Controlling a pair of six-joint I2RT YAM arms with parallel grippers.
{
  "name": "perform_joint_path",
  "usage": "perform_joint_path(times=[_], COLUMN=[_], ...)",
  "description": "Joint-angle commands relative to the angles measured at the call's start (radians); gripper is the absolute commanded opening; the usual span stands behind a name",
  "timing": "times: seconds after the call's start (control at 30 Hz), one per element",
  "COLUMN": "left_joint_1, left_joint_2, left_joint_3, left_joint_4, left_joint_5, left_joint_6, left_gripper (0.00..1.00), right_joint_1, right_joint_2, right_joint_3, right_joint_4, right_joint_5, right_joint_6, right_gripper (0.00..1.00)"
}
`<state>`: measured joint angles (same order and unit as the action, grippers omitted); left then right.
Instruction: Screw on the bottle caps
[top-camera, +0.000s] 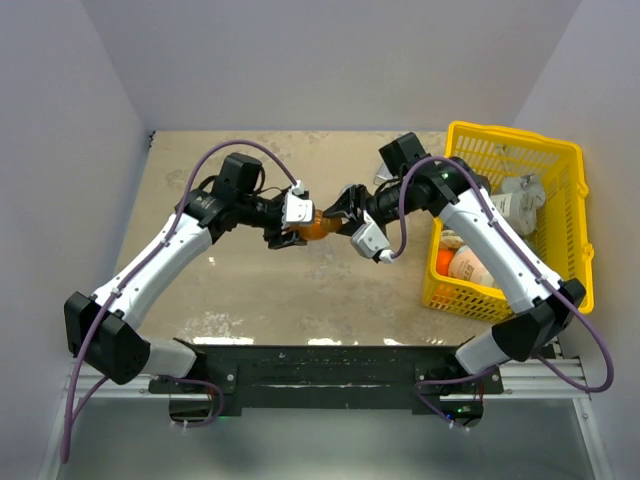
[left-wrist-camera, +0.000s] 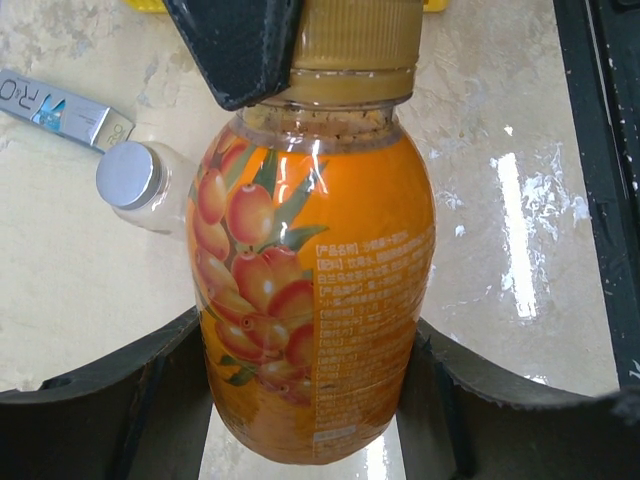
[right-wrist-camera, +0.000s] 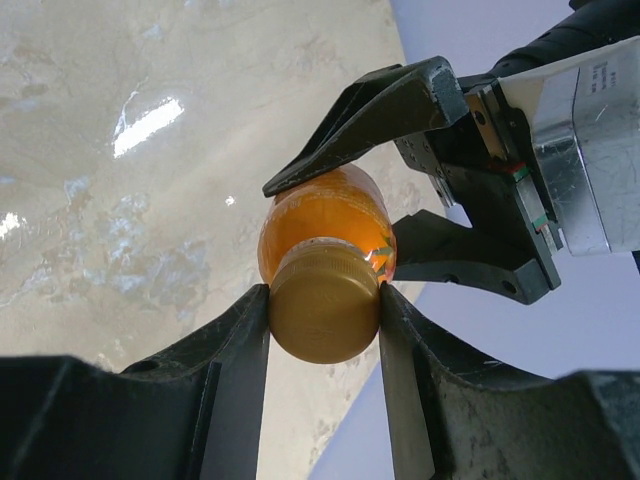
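Observation:
The orange bottle (top-camera: 312, 228) hangs on its side above the table, held between both arms. My left gripper (left-wrist-camera: 310, 335) is shut on its body (left-wrist-camera: 320, 280). My right gripper (right-wrist-camera: 323, 300) is shut on the brownish-orange cap (right-wrist-camera: 322, 305), which sits on the bottle's neck. In the left wrist view the cap (left-wrist-camera: 355, 45) shows at the top with a right fingertip (left-wrist-camera: 240, 50) against it. The clear bottle (left-wrist-camera: 160, 195), with the silver-grey cap (left-wrist-camera: 128, 174) on its mouth, is on the table below. It is hidden in the top view.
A grey rectangular bar (left-wrist-camera: 60, 108) lies on the table beside the clear bottle. A yellow basket (top-camera: 515, 138) stands at the right under my right arm, with a white container (top-camera: 520, 198) and other bottles inside.

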<state>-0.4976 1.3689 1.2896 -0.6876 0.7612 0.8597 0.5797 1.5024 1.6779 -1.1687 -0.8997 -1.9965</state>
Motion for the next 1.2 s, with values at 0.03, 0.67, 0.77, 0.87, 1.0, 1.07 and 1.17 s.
perform_joint_path(times=[0.03,0.67,0.77,0.87,1.0,1.07,1.17], left_joint_1=[0.001,0.002,0.005,0.014,0.031,0.034,0.047], left_joint_2=[-0.008,-0.076,-0.112,-0.180,-0.249,-0.266,-0.283], left_joint_3=[-0.007,-0.151,-0.203,-0.272,-0.357,-0.377,-0.395], left_joint_4=[0.206,0.313,0.283,0.258,0.261,0.276,0.307], left_joint_5=[-0.186,-0.325,-0.367,-0.404,-0.411,-0.413,-0.412], left_joint_6=[-0.085,-0.191,-0.179,-0.175,-0.214,-0.231,-0.267], left_gripper=[0.00,1.00,0.99,0.99,1.00,1.00,1.00], right_joint_1=[0.019,0.016,0.016,0.017,0.011,0.003,0.002], right_joint_2=[0.038,0.065,0.073,0.128,0.244,0.278,0.326], right_joint_3=[0.078,0.109,0.105,0.137,0.229,0.244,0.217], right_joint_4=[-0.074,-0.042,-0.017,-0.023,-0.127,-0.137,-0.048], right_joint_5=[-0.064,-0.010,0.028,0.115,0.215,0.232,0.281], right_joint_6=[0.096,0.378,0.488,0.560,0.645,0.714,0.832], right_gripper=[0.00,0.00,0.00,0.00,0.00,0.00,0.00])
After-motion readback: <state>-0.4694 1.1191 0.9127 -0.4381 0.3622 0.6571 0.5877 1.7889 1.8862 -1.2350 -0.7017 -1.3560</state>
